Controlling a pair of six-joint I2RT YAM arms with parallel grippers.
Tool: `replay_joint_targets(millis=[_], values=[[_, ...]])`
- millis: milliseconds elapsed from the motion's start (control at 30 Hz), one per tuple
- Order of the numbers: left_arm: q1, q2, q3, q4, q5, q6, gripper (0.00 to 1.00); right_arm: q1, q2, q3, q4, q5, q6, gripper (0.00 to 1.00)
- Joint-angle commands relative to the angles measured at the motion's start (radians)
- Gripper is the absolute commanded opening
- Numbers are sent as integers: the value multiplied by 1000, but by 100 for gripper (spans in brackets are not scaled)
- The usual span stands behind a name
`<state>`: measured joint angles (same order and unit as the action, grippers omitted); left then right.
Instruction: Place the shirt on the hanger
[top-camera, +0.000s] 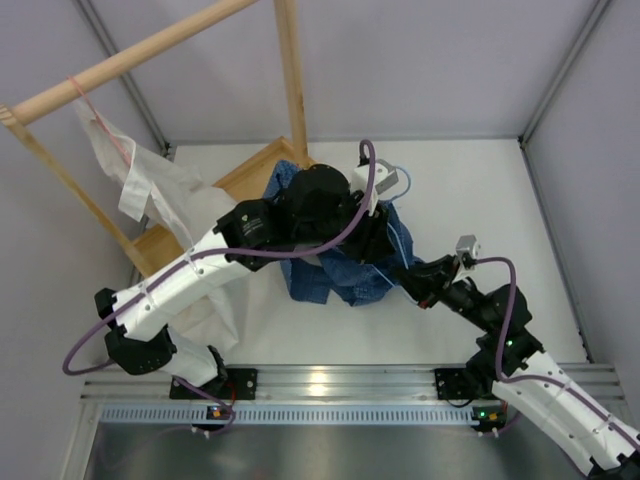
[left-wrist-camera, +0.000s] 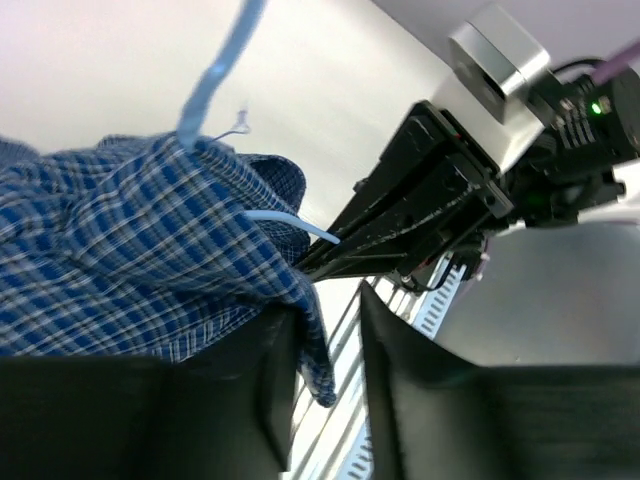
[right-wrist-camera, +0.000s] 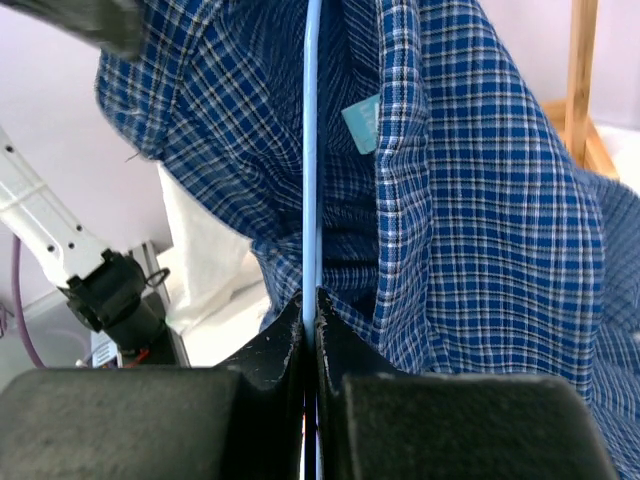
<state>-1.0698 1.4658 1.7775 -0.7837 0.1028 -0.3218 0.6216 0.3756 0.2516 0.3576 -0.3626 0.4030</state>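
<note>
Top external view: blue fine-checked shirt (top-camera: 345, 278) is bunched mid-frame over the white table (top-camera: 500, 190). Both arms are on it, and the left arm's black wrist blocks its upper part. The thin light-blue wire hanger (top-camera: 407, 182) shows as a small loop at the shirt's upper right and runs down towards the right gripper. Neither grip is readable here.

Right wrist view: right gripper (right-wrist-camera: 311, 318) is pinched fully closed on the hanger wire. The wire runs straight up frame centre inside the shirt, with cloth hanging on both sides.

Left wrist view: left gripper (left-wrist-camera: 328, 335) fingers are apart with a clear gap. The shirt edge dangles into the gap against the left-hand finger, unpinched. Wire pokes out of the cloth at top centre.

Around: wooden rack (top-camera: 291, 80) in the upper left of the top view. White garment (top-camera: 150, 185) hangs from it on a pinkish-red hanger (top-camera: 105, 125), near the shirt and partly behind the left arm.
</note>
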Motion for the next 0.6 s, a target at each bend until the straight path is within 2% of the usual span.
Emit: replay_joint_targets(millis=[0,67,100,200,267,367,433,567], values=[[-13,-15,82,8,150,58,42,4,-21,6,213,14,14,0],[-13,-50,100,9,163,102,60,3,-38,2,227,20,17,0],[-13,-67,124,12,149,119,81,4,-53,-8,231,22,16,0],[-13,-125,171,46,42,202,98,4,-96,-40,253,34,23,0],[-13,-147,160,89,-71,292,98,3,-138,-51,259,31,25,0],[-12,-148,114,167,-133,464,98,3,-178,-54,224,31,13,0],[-10,-128,105,173,-108,580,98,3,-205,-45,175,19,5,0],[-5,-102,106,137,92,762,98,3,-231,-34,117,-27,-12,0]])
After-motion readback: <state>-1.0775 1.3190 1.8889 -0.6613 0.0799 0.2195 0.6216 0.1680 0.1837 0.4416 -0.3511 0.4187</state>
